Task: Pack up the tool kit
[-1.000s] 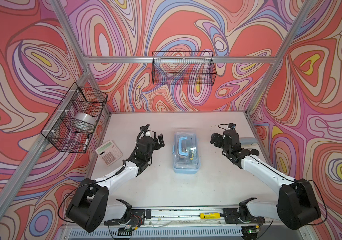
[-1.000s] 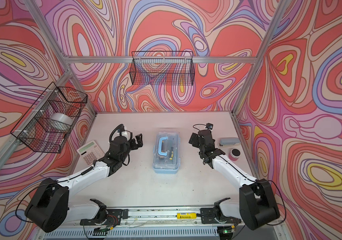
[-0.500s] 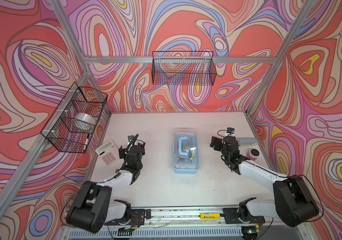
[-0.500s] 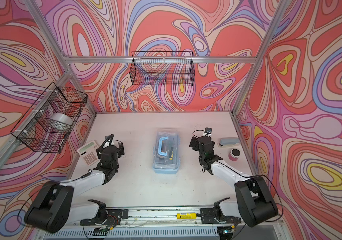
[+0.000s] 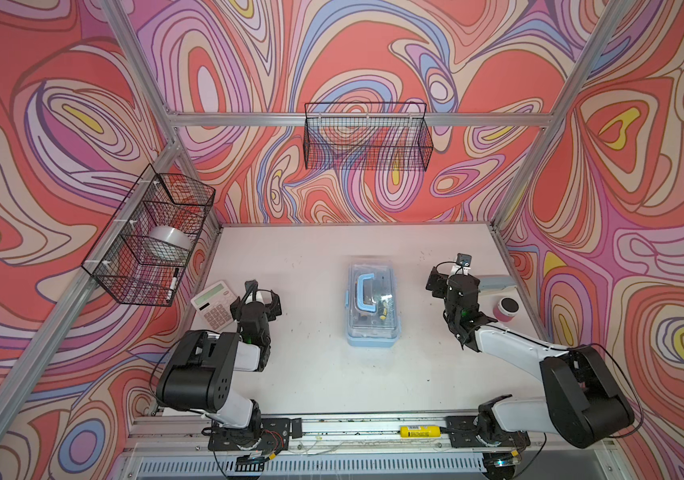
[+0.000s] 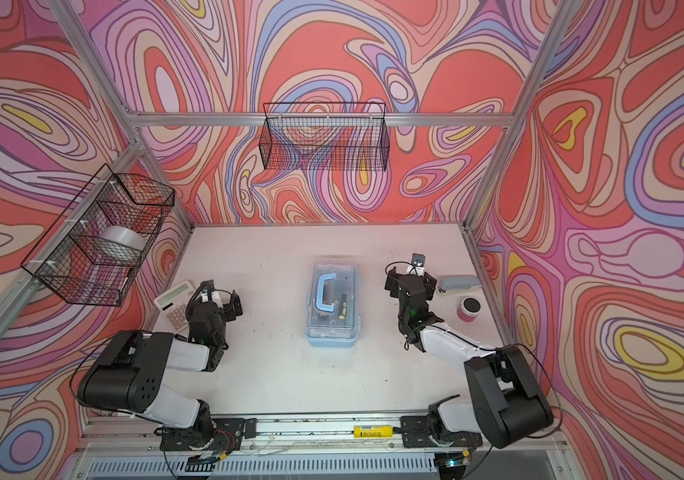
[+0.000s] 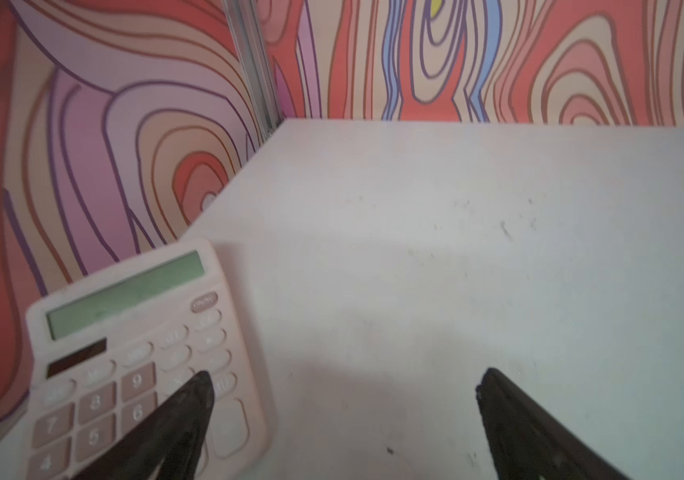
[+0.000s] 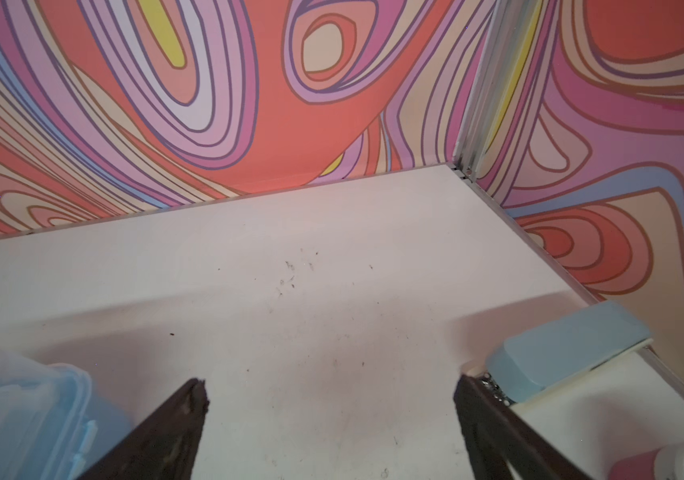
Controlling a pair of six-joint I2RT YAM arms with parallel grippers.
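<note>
The tool kit [image 5: 372,305] [image 6: 334,307] is a light-blue box with a clear lid and a blue handle. It lies at the middle of the white table with its lid down, and tools show through the lid. My left gripper [image 5: 256,301] [image 6: 213,301] [image 7: 342,378] stands open well to the box's left, one finger over the calculator's edge, and holds nothing. To the box's right, my right gripper [image 5: 454,282] [image 6: 410,282] [image 8: 329,384] is open and empty. A corner of the box [image 8: 20,411] shows in the right wrist view.
A white calculator [image 5: 214,305] [image 7: 136,353] lies by the left wall. A pale blue stapler [image 5: 496,284] [image 8: 569,353] and a pink round container [image 5: 507,309] sit by the right wall. Wire baskets hang on the back wall [image 5: 367,137] and left wall [image 5: 153,237].
My left arm has drawn back from beside the box toward the front left, next to the calculator. The right gripper has shifted slightly right. Both jaws stayed open.
</note>
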